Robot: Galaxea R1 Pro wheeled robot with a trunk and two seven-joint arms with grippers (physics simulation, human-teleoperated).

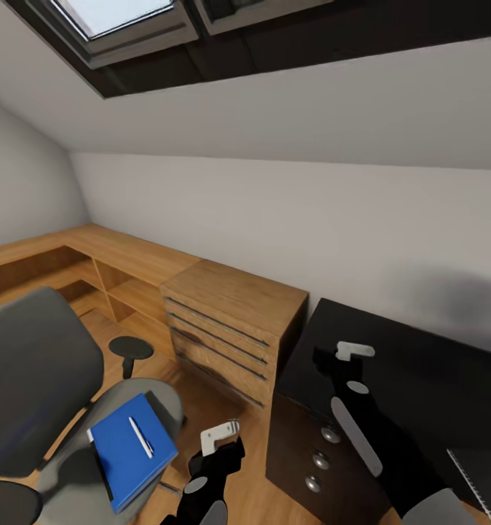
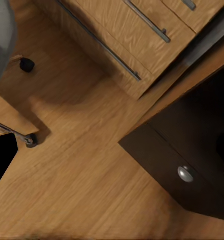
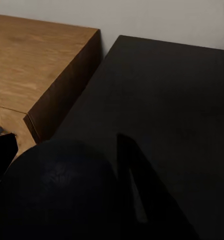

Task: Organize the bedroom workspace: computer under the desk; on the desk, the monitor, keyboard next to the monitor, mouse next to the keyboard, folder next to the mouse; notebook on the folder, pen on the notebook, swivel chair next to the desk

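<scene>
1. While hovering over the dark bench (image 1: 420,364): right fingers (image 3: 134,175) clamped around a dark rounded lump (image 3: 57,190). Probably the mouse, not certain.
2. Step in hand, by judgement: placing the mouse on the bench beside the keyboard (image 1: 482,477), which shows as a sliver at the bench's near right.
3. Next move calls for swinging the right gripper (image 1: 355,351) toward the robot's right, nearer the keyboard. Then lower until the lump sits flat and let go. Keep it beside the keys, not on them.
4. Left gripper (image 1: 220,437) low over the wood floor (image 2: 82,185), between swivel chair (image 1: 34,364) and bench. Released or clenched: cannot tell.
5. Blue stack (image 1: 129,448) flat on the chair seat, with the pen (image 1: 140,437) on top. Folder and notebook not separable from here. All of it not yet moved to the bench.
6. Monitor and computer: nothing to report from these views.
7. Containers:
   - Bench drawers (image 1: 320,459), round knobs: all closed, contents hidden.
   - Wooden drawer chest (image 1: 231,321) just beside the bench, bar handles: all closed, contents hidden.
   - Open shelf bays (image 1: 122,288) along the wall at left: nothing made out inside.
</scene>
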